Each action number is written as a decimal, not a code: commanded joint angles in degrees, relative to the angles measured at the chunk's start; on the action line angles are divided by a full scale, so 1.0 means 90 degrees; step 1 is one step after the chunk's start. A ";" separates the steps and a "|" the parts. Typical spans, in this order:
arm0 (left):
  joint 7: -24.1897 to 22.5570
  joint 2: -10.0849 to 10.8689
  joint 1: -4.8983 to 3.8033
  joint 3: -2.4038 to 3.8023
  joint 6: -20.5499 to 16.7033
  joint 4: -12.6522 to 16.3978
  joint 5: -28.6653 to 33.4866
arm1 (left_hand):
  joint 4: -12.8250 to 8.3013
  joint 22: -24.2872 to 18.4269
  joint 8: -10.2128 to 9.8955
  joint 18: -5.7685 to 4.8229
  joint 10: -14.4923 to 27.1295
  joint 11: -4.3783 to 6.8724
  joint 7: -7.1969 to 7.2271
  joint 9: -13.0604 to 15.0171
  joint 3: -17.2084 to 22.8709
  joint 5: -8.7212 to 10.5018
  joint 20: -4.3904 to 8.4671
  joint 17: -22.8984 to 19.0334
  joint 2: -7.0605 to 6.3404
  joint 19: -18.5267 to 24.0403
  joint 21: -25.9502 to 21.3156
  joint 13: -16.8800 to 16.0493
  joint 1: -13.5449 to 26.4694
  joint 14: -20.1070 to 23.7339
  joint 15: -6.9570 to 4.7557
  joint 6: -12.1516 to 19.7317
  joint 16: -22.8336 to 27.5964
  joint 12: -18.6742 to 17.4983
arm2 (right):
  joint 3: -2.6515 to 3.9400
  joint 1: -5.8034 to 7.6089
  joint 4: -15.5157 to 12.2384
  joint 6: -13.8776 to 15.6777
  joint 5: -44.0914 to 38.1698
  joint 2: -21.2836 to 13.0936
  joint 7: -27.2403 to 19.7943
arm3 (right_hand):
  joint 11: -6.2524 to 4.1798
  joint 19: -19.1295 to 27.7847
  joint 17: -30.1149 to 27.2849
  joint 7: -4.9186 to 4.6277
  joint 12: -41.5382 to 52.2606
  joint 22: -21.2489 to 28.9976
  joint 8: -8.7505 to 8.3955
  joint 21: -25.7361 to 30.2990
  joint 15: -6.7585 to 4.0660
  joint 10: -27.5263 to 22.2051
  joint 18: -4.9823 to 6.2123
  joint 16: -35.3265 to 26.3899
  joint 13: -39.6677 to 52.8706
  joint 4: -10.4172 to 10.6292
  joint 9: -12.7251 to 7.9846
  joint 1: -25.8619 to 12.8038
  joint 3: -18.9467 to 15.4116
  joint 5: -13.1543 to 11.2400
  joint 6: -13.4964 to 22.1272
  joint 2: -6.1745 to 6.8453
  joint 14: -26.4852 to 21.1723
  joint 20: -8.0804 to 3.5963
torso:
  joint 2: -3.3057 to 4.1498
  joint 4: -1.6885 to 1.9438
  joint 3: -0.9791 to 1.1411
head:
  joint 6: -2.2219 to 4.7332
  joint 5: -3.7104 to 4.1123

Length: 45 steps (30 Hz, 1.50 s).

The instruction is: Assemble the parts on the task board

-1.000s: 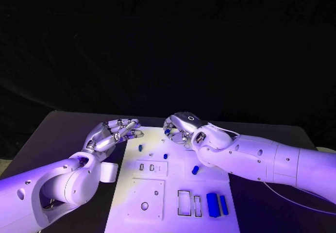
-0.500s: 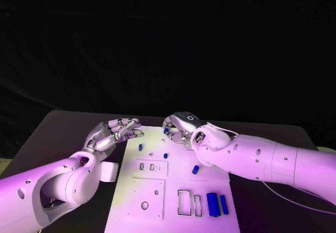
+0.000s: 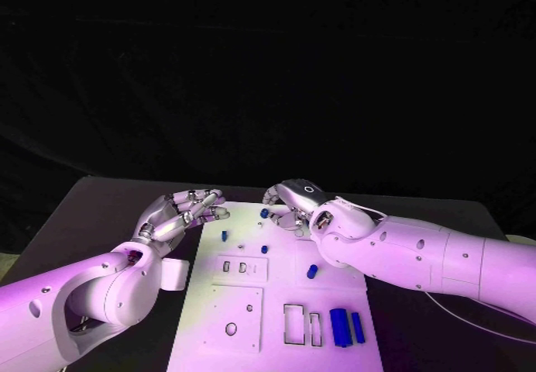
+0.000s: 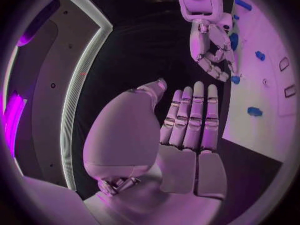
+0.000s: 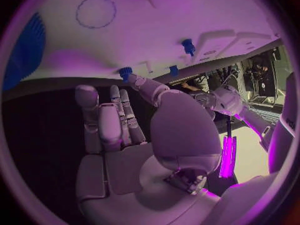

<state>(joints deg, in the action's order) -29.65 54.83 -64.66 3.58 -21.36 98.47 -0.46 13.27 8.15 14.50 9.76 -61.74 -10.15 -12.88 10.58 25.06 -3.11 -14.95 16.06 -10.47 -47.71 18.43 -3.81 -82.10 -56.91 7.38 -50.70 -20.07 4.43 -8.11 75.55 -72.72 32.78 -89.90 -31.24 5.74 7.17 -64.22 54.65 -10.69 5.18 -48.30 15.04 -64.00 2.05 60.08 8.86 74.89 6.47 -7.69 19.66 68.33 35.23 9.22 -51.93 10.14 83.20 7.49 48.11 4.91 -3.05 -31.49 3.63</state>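
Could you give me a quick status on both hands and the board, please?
Left robot hand open, beside the task board. Right robot hand at the board's far edge, fingertips on a small blue part; grip unclear. Nothing in the way.

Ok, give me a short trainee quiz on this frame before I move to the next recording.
1. True or false: the left hand holds a blue piece.
2. Where on the white task board do the two long blue blocks lie? A) at its far edge B) at its near right corner, beside the rectangular slots C) along its left edge
3. Which hand has fingertips at the small blue part by the board's far edge?
Key: 1 false, its fingers are spread and empty; 2 B; 3 the right hand.
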 commanded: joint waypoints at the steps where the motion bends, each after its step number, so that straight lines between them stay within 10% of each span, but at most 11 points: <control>1: -0.0027 -0.0008 -0.0010 0.0006 0.0049 -0.0006 0.0024 | -0.0038 -0.0009 -0.0019 0.0068 0.0016 -0.0011 -0.0106 -0.0008 0.0009 0.0028 0.0016 0.0010 -0.0005 0.0041 -0.0041 -0.0010 0.0052 0.0043 0.0009 0.0048 0.0041 -0.0044 | 0.0008 0.0000 -0.0198 0.0148 0.0045 -0.0188 -0.0047 | -0.0006 0.0024 0.0003 0.0013 -0.0012 -0.0021 -0.0021 0.0032 0.0028 -0.0029 -0.0047 -0.0010 -0.0011 0.0017 0.0018 0.0040 -0.0037 0.0028 0.0017 0.0034 0.0004 0.0021 | -0.0012 -0.0009 0.0007 | 0.0025 0.0021; 9: -0.0028 0.0009 -0.0009 0.0005 0.0049 -0.0027 0.0048 | -0.0038 -0.0009 -0.0019 0.0068 0.0016 -0.0011 -0.0106 -0.0008 0.0009 0.0028 0.0016 0.0010 -0.0005 0.0041 -0.0041 -0.0010 0.0052 0.0043 0.0009 0.0048 0.0041 -0.0044 | 0.0108 0.0058 -0.1044 -0.0199 0.0811 -0.1235 0.0017 | -0.0098 -0.0249 0.0337 0.0019 0.0316 -0.0378 -0.0036 -0.0186 -0.0040 0.0585 -0.0106 0.0207 0.0059 0.0136 0.0073 0.0021 -0.0025 0.0096 -0.0052 -0.0005 0.0111 -0.0006 | -0.0060 -0.0077 0.0016 | 0.0038 0.0030; 17: -0.0027 0.0020 -0.0008 0.0004 0.0059 -0.0035 0.0062 | -0.0038 -0.0009 -0.0019 0.0068 0.0016 -0.0011 -0.0106 -0.0008 0.0009 0.0028 0.0016 0.0010 -0.0005 0.0041 -0.0041 -0.0010 0.0052 0.0043 0.0009 0.0048 0.0041 -0.0044 | 0.0141 0.0125 -0.1475 -0.0901 0.1696 -0.2085 0.0067 | -0.0170 -0.0288 0.0318 0.0030 0.0569 -0.0416 -0.0314 -0.0161 -0.0107 0.1133 -0.0118 0.0255 0.0260 0.0362 0.0052 -0.0263 -0.0457 0.0502 0.0397 0.0367 0.0095 -0.0039 | -0.0082 -0.0129 0.0034 | 0.0049 0.0052; 20: -0.0028 0.0018 -0.0007 0.0004 0.0065 -0.0042 0.0066 | -0.0038 -0.0009 -0.0019 0.0068 0.0016 -0.0011 -0.0106 -0.0008 0.0009 0.0028 0.0016 0.0010 -0.0005 0.0041 -0.0041 -0.0010 0.0052 0.0043 0.0009 0.0048 0.0041 -0.0044 | 0.0146 0.0135 -0.1533 -0.1185 0.1863 -0.2309 0.0134 | -0.0358 -0.0373 0.0393 0.0179 0.1748 -0.0472 -0.0328 -0.0141 -0.0244 0.1324 -0.0114 0.0332 0.1266 0.0496 0.0182 -0.0022 -0.1293 0.0739 0.0602 0.0312 0.0116 -0.0200 | -0.0084 -0.0140 0.0053 | 0.0046 0.0030; 28: -0.0029 0.0010 -0.0006 0.0003 0.0075 -0.0054 0.0071 | -0.0047 -0.0014 -0.0024 0.0069 0.0022 -0.0014 -0.0109 -0.0008 0.0011 0.0027 0.0011 0.0015 -0.0001 0.0048 -0.0047 -0.0011 0.0053 0.0051 0.0013 0.0053 0.0049 -0.0051 | 0.0147 0.0132 -0.1469 -0.1569 0.1966 -0.2333 0.0259 | -0.0319 -0.0706 0.1659 0.0147 0.4811 -0.0918 -0.0092 -0.0356 -0.0227 0.0593 -0.0210 0.0956 0.4001 0.0855 0.0491 0.0283 -0.2089 0.0743 0.0810 0.0113 0.0352 -0.0158 | -0.0077 -0.0133 0.0051 | 0.0041 0.0036; 45: -0.0021 0.0011 -0.0005 0.0003 0.0082 -0.0058 0.0073 | -0.0047 -0.0014 -0.0024 0.0069 0.0022 -0.0014 -0.0109 -0.0008 0.0011 0.0027 0.0011 0.0015 -0.0001 0.0048 -0.0047 -0.0011 0.0053 0.0051 0.0013 0.0053 0.0049 -0.0051 | 0.0144 0.0081 -0.1138 -0.1433 0.2041 -0.1915 0.0377 | -0.0285 -0.1157 0.2845 0.0127 0.7648 -0.1700 0.0122 -0.0849 -0.0183 0.1735 -0.0348 0.1410 0.6914 0.1160 0.0664 0.0425 -0.2099 0.0908 0.0775 0.0010 0.0553 -0.0114 | -0.0075 -0.0123 0.0036 | -0.0015 0.0018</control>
<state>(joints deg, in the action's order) -29.55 55.02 -64.65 3.57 -21.31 97.85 0.03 13.11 8.08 14.50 9.75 -61.74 -10.14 -12.88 10.58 25.23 -3.11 -14.95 16.13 -10.47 -47.71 18.21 -3.85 -82.10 -56.91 7.38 -50.70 -19.84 4.15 -6.83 76.33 -83.19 20.11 -71.85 -48.62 8.21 4.53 -74.21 74.97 -9.62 73.77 -63.47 15.95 -71.53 0.17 75.47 6.17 87.32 68.48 2.47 25.65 71.72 16.45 17.20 -44.63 10.19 84.02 6.58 47.46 3.86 -2.73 -31.56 3.85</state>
